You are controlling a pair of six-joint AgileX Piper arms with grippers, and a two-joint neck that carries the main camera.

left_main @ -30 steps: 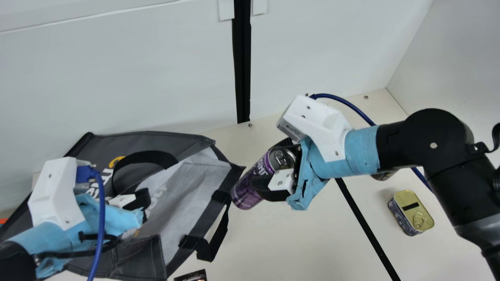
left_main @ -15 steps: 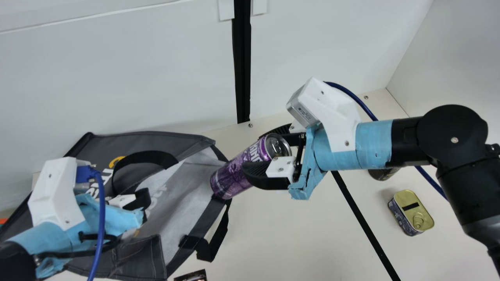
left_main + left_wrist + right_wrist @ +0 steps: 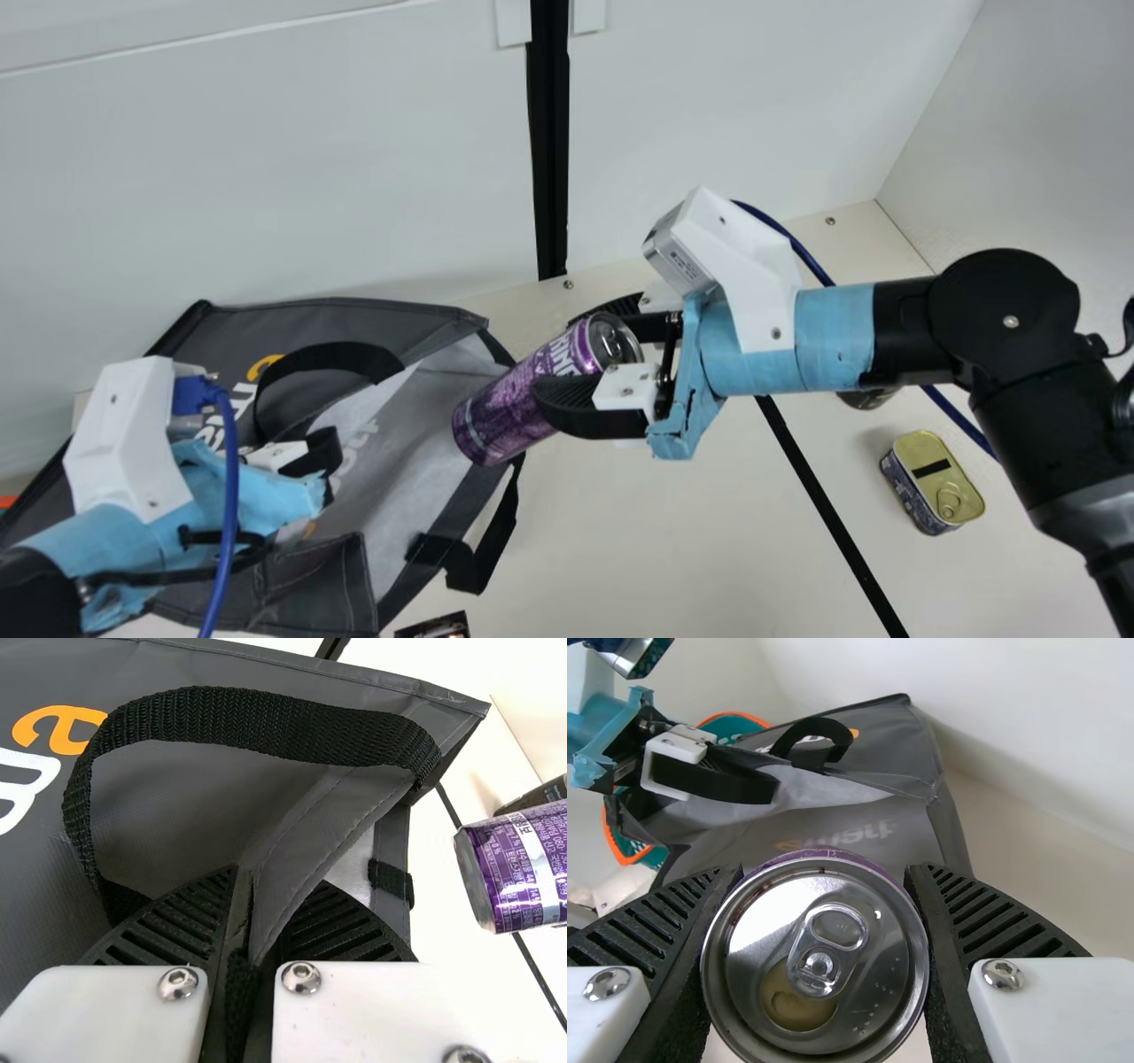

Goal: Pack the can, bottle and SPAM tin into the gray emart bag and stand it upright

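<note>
While the left gripper (image 3: 326,452) pinches the gray emart bag (image 3: 416,323), the right one holds the purple can at its mouth.

Nearest, a dark item (image 3: 434,627) pokes in at the main view's bottom edge; I cannot tell what it is. The left gripper's fingers are together on the edge of the bag, fabric caught between them, beside a black handle loop (image 3: 257,718). The bag lies on its side, its pale-lined mouth facing the right arm. There, the right gripper (image 3: 560,356) is clamped around the can (image 3: 500,416), which tilts, base toward the opening and pull-tab lid back toward the wrist. Whether it touches the bag, I cannot tell.

Well apart from the bag, the SPAM tin (image 3: 946,474) sits on the table (image 3: 638,549), gold lid up. A dark round thing (image 3: 868,399) is partly hidden beneath the right arm. White walls (image 3: 266,177) rise behind.
</note>
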